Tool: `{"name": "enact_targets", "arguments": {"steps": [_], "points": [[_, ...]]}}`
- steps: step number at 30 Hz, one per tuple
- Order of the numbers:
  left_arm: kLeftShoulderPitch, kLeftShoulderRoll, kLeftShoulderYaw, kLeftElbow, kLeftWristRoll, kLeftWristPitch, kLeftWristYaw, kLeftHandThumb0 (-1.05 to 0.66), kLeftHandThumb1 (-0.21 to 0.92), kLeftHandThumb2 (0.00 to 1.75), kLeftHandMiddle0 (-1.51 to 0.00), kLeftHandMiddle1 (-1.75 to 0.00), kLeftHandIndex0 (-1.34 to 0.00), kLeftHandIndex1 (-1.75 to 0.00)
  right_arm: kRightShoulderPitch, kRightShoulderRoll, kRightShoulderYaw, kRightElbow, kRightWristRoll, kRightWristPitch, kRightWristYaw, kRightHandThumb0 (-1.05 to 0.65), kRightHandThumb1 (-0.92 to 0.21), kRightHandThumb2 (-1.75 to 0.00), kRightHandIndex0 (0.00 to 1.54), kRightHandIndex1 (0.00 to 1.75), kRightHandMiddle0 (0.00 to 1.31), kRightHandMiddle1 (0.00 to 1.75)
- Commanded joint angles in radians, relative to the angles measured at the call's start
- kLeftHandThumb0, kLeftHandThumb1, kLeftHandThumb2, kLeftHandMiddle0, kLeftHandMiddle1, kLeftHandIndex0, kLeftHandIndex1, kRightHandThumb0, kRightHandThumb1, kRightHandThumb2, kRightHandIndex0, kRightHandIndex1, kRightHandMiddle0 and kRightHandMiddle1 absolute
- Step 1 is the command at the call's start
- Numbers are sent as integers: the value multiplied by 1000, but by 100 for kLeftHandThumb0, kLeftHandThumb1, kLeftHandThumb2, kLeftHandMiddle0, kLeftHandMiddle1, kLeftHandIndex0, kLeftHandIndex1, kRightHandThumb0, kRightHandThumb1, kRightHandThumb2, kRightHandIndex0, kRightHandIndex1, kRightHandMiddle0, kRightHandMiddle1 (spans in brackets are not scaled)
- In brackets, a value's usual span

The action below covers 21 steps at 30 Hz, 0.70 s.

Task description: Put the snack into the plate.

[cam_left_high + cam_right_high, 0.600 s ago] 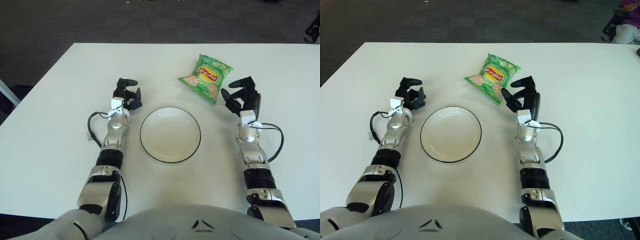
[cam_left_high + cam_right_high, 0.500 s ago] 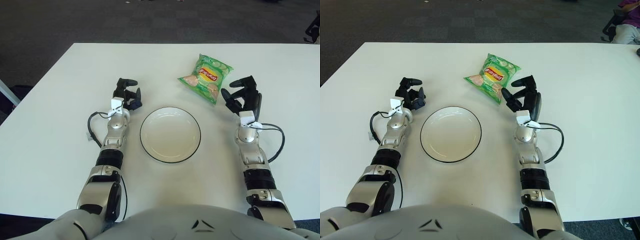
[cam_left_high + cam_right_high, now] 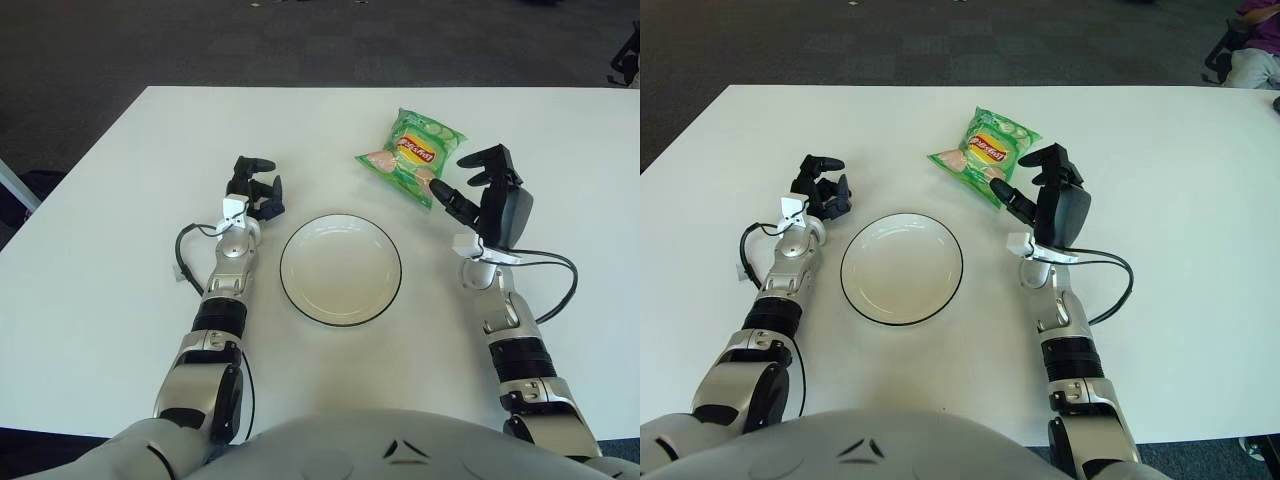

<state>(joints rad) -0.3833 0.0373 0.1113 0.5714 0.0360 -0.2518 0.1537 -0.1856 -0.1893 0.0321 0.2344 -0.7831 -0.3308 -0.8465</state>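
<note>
White table [image 3: 100, 260], robot seated at the near edge, both arms laid out on the top. Green snack bag [image 3: 412, 153] lies flat on the table toward the far right of centre, tilted diagonally, its near-left corner pointing at the plate. It sits beyond and right of the plate, apart from it, with bare tabletop between the two.

White plate [image 3: 341, 269] with a thin dark rim sits in the middle, between the two forearms, nothing in it. Small gap of table on each side between rim and arm.

Right hand [image 3: 488, 195] is raised off the table just right of the snack's near end, fingers [image 3: 449, 198] spread and holding nothing; one dark finger reaches toward the bag's lower right edge, very close to it, contact not clear. Wrist cable loops out to the right on the table.

Left hand [image 3: 253, 188] rests on the table left of the plate, fingers loosely curled inward, nothing held. A cable loops off its forearm to the left.

Open room: wide bare tabletop left of the left arm and right of the right arm, but only a narrow strip behind the snack up to the far edge. Dark carpet beyond the far edge. Snack is close to the far table edge.
</note>
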Motion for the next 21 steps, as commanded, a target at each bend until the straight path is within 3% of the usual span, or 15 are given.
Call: {"name": "enact_targets", "arguments": {"steps": [1,3,5,8,10,14,21], "points": [[-11,3,-3,12,6,-3,10,-1,46,109,-55,-168,-40,-158,-34,-25,24,35,-33,13,-27,-1,-92,-25,51,138,40,138],[-11,2,-4,13,7,-3,11,-1,46,109,-55,-169,-40,-158,-42,-36,37,45,-34,13,-17,-18,-92,-28,46,112,41,144],[-11,2,-4,13,9,-3,12,-1,46,109,-55,-169,-40,-158,-49,-47,50,52,-28,10,7,-37,-92,-21,46,73,39,100],[-12,3,-5,14,10,-2,13,-1,46,109,-55,-169,-40,-158,-63,-60,71,58,-12,13,58,-48,-92,-20,46,29,37,60],[-12,3,-5,15,11,-2,14,-1,46,109,-55,-169,-40,-158,-74,-67,83,61,-5,22,99,-53,-92,-20,43,16,34,46],[-11,2,-5,17,13,-5,14,-1,46,109,-55,-169,-40,-158,-96,-92,101,66,-3,43,182,-61,-92,-23,37,3,29,29],[-11,2,-5,20,14,-9,14,-1,46,109,-55,-169,-40,-158,-152,-125,124,101,-5,68,264,-67,-92,-26,33,0,25,21]]}}
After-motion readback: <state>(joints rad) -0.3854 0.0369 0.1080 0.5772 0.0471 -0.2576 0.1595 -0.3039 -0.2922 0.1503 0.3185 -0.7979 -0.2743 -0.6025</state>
